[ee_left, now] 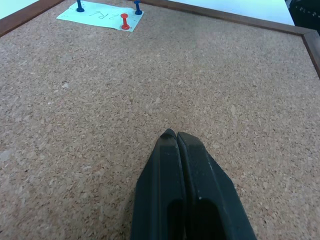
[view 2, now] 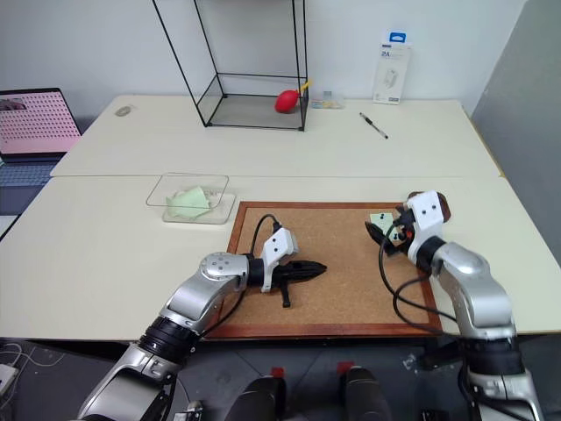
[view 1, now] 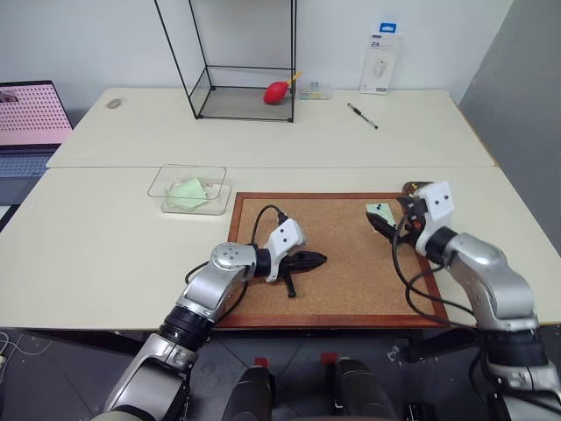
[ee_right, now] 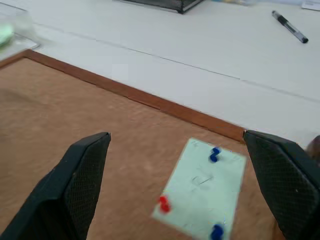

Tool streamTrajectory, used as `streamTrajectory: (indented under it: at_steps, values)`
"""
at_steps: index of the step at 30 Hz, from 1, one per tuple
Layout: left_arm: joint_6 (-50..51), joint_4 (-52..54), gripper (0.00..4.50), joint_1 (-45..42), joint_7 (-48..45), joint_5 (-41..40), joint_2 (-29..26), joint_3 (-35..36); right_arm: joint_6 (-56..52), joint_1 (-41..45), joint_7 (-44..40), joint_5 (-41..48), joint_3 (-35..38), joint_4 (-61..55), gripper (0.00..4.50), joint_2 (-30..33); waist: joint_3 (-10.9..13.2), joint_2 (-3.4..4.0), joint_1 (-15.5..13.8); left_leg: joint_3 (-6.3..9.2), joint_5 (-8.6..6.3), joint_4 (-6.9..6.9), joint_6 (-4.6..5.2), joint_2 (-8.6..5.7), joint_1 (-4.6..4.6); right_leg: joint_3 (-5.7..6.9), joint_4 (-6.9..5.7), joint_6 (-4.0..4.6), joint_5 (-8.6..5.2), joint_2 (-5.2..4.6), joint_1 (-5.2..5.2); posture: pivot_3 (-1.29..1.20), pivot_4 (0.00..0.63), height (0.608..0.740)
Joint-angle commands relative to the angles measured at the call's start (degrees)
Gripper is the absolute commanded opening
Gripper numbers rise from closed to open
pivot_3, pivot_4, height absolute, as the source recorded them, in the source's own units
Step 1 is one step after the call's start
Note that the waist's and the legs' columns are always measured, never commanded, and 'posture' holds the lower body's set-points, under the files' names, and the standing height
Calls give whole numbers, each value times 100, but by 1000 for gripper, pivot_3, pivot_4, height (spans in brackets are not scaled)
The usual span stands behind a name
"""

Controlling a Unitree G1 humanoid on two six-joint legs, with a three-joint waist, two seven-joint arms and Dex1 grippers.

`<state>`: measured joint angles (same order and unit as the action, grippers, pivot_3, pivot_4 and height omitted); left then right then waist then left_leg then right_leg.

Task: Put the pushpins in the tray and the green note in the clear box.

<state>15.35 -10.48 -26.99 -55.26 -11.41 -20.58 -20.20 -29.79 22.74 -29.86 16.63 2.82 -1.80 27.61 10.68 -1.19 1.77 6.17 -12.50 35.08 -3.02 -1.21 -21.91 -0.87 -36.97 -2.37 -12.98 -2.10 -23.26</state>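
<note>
Cork fills the board (view 1: 342, 263) under both my arms, and the green note (ee_right: 202, 192) lies pinned near its far right corner by three pushpins: one red (ee_right: 163, 203) and two blue (ee_right: 215, 154). My right gripper (ee_right: 185, 195) hangs over the note with its jaws spread wide to either side of it, touching nothing. My left gripper (ee_left: 176, 137) rests low over bare cork mid-board, fingers pressed together on nothing.

I judge I am at the first step, pulling pins. None is out yet. The next move calls for narrowing the right jaws onto one tiny pin head and lifting it straight up without dragging the paper.

The tray (view 2: 441, 205) peeks out just behind my right wrist, off the board's right edge. The clear box (view 1: 188, 189) sits beyond the board's far left corner and holds a crumpled green sheet.

Writing: faint pen marks on the note, unreadable. A white packet (view 1: 381, 63) against the far wall shows "2A"; the rest is too small.
</note>
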Motion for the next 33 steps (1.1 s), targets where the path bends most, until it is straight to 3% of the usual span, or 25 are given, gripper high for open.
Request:
streamTrajectory:
  at_steps: [1, 7, 10, 13, 28, 33]
  values:
    - [87, 145, 55, 234, -66, 106, -35, -85, 399, 454, -213, -277, -169, 774, 4500, 59, 0, 0, 2, -1, 0, -1, 0, 1, -1, -1, 2, 1, 0, 1, 0, 0, 150, 740]
    - [207, 303, 55, 320, -30, 110, -3, -55, 933, 930, -198, -644, -287, 1863, 4500, -14, 0, 0, 3, -7, 0, -1, 0, -4, -2, -7, 3, -1, 1, -3, 0, 0, 150, 740]
    - [249, 356, 0, 365, -31, 91, 3, -34, 1164, 1079, -190, -755, -302, 2282, 4080, -99, 0, 0, 6, -7, 0, -1, 0, -2, 1, -6, 1, -1, 1, -2, 0, 0, 150, 740]
    - [278, 422, 0, 422, -42, 107, -23, -31, 1342, 1150, -195, -837, -310, 2540, 3276, -167, 0, 0, 9, -7, 0, -1, 0, -2, 0, -6, 0, -1, 1, -1, 0, 0, 150, 740]
    - [430, 603, 0, 522, -62, 128, -80, -54, 1531, 1166, -183, -840, -184, 2638, 139, -219, -1, 1, 11, -7, 0, -1, 0, -2, 1, -8, -1, -1, 1, -1, 0, 0, 150, 740]
    - [454, 579, 0, 527, -67, 170, -102, -92, 1512, 1161, -196, -797, -141, 2513, 33, -218, -1, 1, 11, -7, 0, -1, 0, -2, 1, -8, -1, -1, 1, -1, 0, 0, 150, 740]
